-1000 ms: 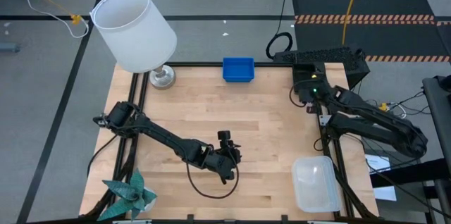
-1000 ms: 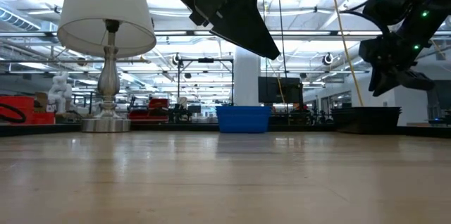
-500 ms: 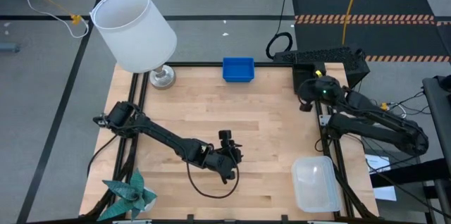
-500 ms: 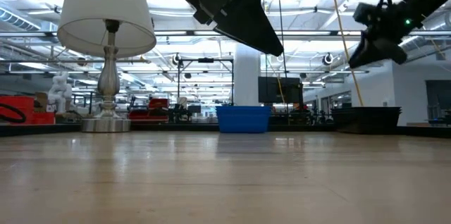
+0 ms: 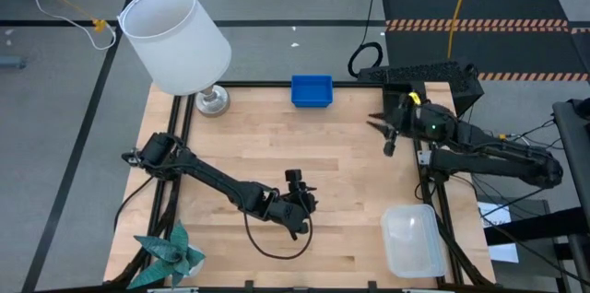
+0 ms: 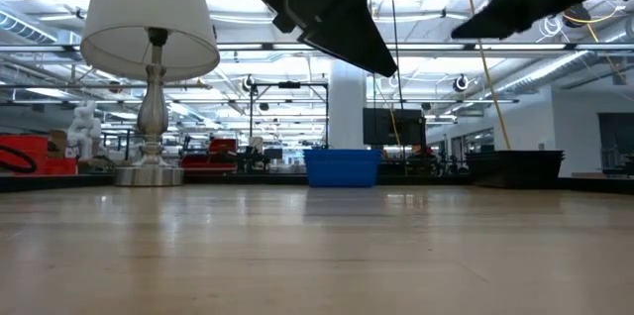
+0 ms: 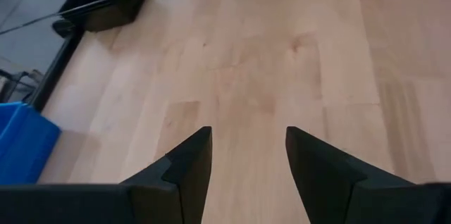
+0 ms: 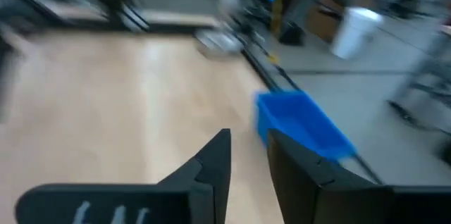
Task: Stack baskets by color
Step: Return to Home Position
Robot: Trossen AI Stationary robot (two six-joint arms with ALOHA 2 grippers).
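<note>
Black basket stays put; right arm (image 5: 498, 157) has swung inward, jaws parted; left jaws spread.

The blue basket (image 5: 312, 90) sits flat and open side up at the middle of the table's far edge. The black basket (image 5: 442, 76) rests at the far right corner, partly hidden. The clear basket (image 5: 412, 240) lies at the near right corner, well apart from both and inside the table's right side.

White lamp (image 5: 175, 40) and teal paper plant (image 5: 171, 254) stand on wooden table (image 5: 350, 159).
</note>
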